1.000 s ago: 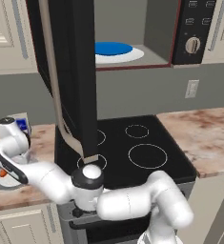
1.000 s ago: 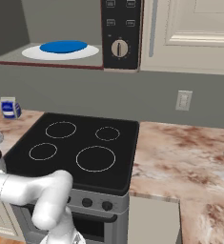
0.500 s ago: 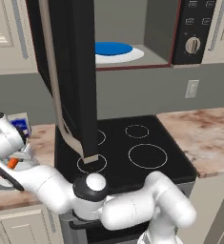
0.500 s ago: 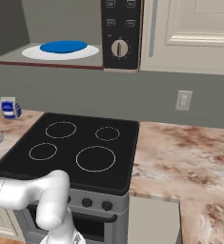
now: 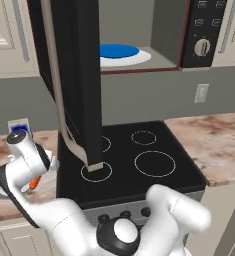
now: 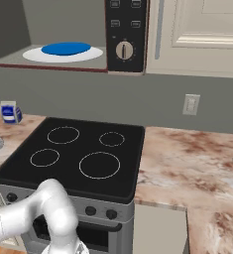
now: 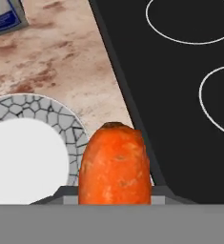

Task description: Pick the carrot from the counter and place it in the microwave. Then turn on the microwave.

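Hand [image 7: 114,200]: pinching carrot [image 7: 114,164], above table [image 7: 61,62] left of stove. Risk: carrot slipping during lift toward microwave [image 5: 139,35].

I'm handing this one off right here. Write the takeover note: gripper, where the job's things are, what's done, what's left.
Gripper: shut on the carrot, held above the counter left of the stovetop, beside a mosaic-rimmed plate.
Microwave: door swung open, blue-and-white plate inside, nothing on it.
Done: carrot picked up.
Left: carry the carrot up into the microwave, set it on the plate, close the door, then turn the round knob to start it.
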{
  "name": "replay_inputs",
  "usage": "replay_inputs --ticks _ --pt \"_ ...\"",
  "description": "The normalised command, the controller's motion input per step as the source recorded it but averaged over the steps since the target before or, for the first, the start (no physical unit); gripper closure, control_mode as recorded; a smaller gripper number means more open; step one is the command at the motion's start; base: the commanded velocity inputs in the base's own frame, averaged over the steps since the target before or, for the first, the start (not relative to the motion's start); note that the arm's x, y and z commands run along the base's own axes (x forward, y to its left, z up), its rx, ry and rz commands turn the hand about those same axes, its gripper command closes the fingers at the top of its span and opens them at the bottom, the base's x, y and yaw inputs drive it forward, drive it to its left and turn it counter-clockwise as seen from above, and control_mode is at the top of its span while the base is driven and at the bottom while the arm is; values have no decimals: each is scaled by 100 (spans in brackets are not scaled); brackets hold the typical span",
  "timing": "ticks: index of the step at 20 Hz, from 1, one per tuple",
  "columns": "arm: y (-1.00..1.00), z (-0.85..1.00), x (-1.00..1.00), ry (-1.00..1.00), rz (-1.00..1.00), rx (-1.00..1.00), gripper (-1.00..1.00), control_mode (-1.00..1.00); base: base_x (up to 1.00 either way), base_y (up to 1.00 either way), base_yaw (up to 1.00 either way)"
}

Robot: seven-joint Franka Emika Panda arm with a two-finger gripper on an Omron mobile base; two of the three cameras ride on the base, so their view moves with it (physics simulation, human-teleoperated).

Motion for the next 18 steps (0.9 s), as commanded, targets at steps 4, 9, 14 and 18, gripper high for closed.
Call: replay_inputs --ticks 4,9,14,18 --pt "-96 27 -23 -19 11 7 100 -100 0 0 0" --pt "-88 47 -27 -18 13 9 100 -100 0 0 0" --pt "-48 61 -35 -19 10 2 100 -100 0 0 0" --pt "-21 63 -38 -19 5 0 100 -100 0 0 0"
